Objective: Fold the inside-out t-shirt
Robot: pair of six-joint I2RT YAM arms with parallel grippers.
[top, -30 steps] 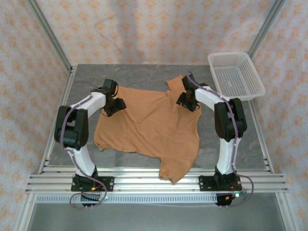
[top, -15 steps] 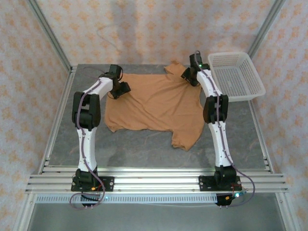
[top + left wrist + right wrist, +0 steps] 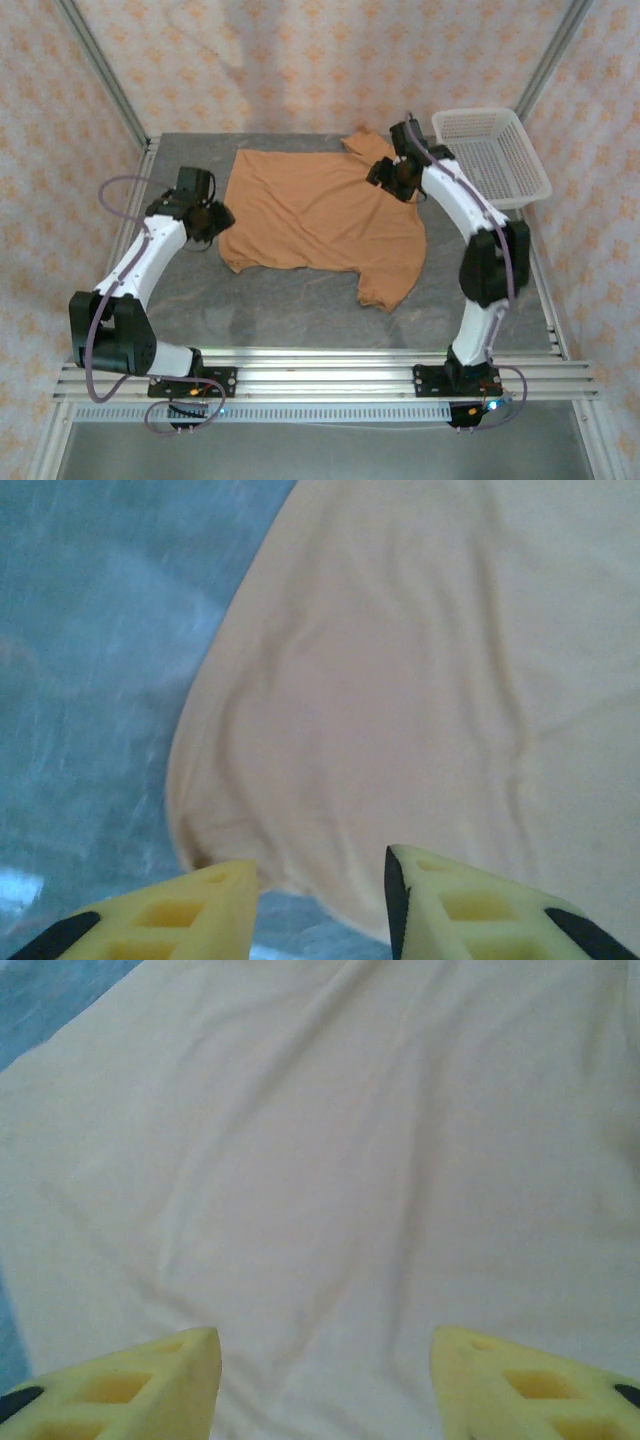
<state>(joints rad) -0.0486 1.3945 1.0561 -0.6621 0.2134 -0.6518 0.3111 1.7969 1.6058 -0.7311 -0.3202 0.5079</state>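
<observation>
Caramel inside-out t-shirt (image 3: pixel 320 215) is lying just beyond my fingertips (image 3: pixel 215 890); left gripper (image 3: pixel 318 865) and right gripper (image 3: pixel 325 1335) are hanging parted, empty. I am risking a shallow pinch slipping, bunching the cloth.

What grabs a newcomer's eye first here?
An orange-tan soft-fabric t-shirt lies spread across the grey table. The left gripper sits open at its left edge, the right gripper open over its far right part. A white plastic mesh basket stands at the far right corner.

bare table (image 3: pixel 300 320) along near edge, white basket (image 3: pixel 490 160) blocking far-right corner, t-shirt (image 3: pixel 320 215) covering the middle
</observation>
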